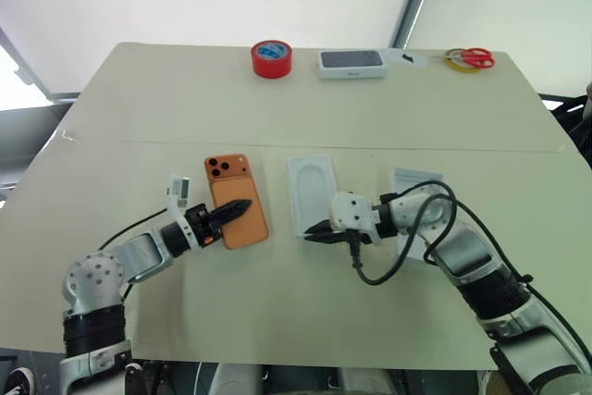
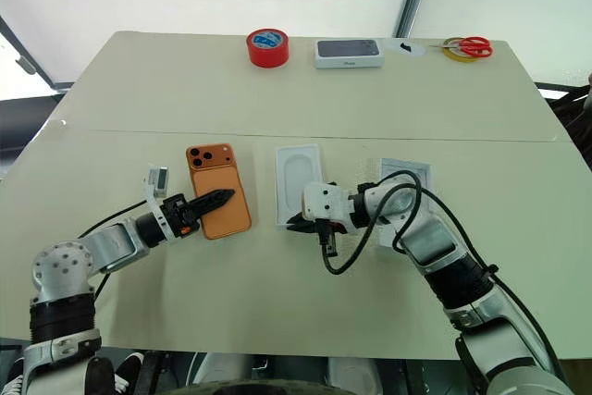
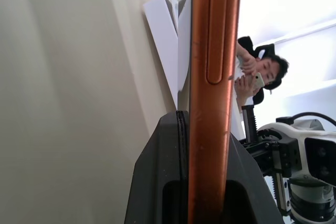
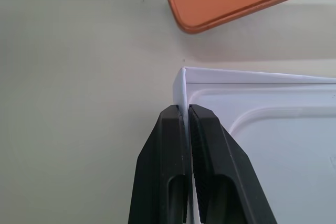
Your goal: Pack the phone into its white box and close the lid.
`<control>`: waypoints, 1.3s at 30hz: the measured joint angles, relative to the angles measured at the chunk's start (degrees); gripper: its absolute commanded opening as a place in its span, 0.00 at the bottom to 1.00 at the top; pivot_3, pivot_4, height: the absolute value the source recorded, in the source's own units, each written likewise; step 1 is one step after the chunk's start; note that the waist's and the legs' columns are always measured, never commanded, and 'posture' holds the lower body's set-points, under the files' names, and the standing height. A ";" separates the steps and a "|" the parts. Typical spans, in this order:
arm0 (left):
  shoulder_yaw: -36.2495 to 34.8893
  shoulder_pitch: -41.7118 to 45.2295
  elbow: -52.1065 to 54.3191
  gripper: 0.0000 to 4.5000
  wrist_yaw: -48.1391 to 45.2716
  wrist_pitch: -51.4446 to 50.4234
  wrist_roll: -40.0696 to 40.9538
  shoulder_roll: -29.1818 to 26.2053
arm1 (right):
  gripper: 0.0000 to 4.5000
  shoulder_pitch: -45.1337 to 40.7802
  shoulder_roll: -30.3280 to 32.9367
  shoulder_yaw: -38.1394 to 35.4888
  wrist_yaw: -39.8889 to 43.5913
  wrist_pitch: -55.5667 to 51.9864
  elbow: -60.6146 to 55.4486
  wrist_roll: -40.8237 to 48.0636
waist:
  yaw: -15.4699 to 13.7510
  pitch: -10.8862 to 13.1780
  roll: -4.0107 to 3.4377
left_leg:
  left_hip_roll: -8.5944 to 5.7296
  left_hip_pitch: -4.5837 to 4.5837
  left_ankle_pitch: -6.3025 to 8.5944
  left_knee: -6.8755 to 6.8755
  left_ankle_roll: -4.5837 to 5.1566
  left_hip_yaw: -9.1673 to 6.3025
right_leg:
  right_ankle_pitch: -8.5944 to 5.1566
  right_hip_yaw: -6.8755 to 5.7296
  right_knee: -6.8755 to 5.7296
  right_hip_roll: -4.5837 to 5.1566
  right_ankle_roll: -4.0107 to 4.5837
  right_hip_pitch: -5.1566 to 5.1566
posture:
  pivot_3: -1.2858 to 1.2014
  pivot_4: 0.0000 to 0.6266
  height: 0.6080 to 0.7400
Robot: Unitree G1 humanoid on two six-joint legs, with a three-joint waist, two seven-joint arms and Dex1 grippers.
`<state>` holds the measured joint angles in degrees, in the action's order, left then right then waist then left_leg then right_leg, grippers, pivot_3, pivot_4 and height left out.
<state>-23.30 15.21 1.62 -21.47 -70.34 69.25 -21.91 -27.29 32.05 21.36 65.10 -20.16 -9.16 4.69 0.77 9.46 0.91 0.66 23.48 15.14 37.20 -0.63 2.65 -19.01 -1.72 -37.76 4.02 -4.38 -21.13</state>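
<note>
My left gripper [image 1: 242, 205] is shut on the orange phone [image 1: 233, 193], one black finger over its back and one under it. The phone lies flat, low over the table, its camera lenses at the far corner. Its orange side edge [image 3: 212, 77] runs between the fingers in the left wrist view. My right gripper [image 1: 308, 234] is shut on the thin near-corner wall of a white insert [image 4: 273, 145] with a rounded recess, which lies right of the phone. A second shallow white piece [image 1: 418, 179] lies partly under my right arm; whether it is the white box or the lid I cannot tell.
At the back of the table [image 1: 139, 136] stand a red tape roll [image 1: 272, 58], a closed white box with a dark top [image 1: 351, 63], and red-handled scissors [image 1: 474, 58] on a yellow ring. A person [image 3: 257, 72] sits beyond the table.
</note>
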 measured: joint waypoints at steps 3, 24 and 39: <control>-0.02 2.27 -1.36 0.00 -1.01 0.08 -0.04 -1.39 | 0.01 0.00 -1.80 0.91 -3.42 -5.98 -4.07 -0.44 | -0.02 0.00 0.00 | 0.00 0.00 0.00 0.00 0.00 0.00 | 0.00 0.00 -0.02 0.00 0.00 -0.01 | 0.52 0.24 1.00; 4.14 10.65 -11.69 0.00 -8.00 1.77 -5.44 -1.54 | 0.80 -5.19 -6.98 -3.49 -4.57 -18.68 -8.14 12.16 | -0.18 0.06 0.10 | -0.03 0.00 0.10 0.06 0.19 0.01 | 0.01 -0.01 -0.10 -0.03 -0.01 -0.01 | 0.52 0.24 1.00; 12.68 15.58 -15.17 0.00 -7.25 -2.88 -11.16 6.84 | 0.80 -8.01 2.22 -8.91 -5.56 -1.02 14.01 5.55 | 0.12 0.13 0.18 | 0.25 0.01 -0.13 0.08 -0.18 0.11 | 0.00 0.04 -0.21 -0.37 -0.02 -0.12 | 0.52 0.24 1.00</control>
<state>-10.62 30.79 -13.55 -28.72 -73.22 58.09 -15.07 -35.30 34.27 12.45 59.55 -21.18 4.85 10.24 0.89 9.59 1.10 0.92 23.49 15.01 37.27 -0.81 2.76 -19.01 -1.68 -37.97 3.65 -4.40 -21.25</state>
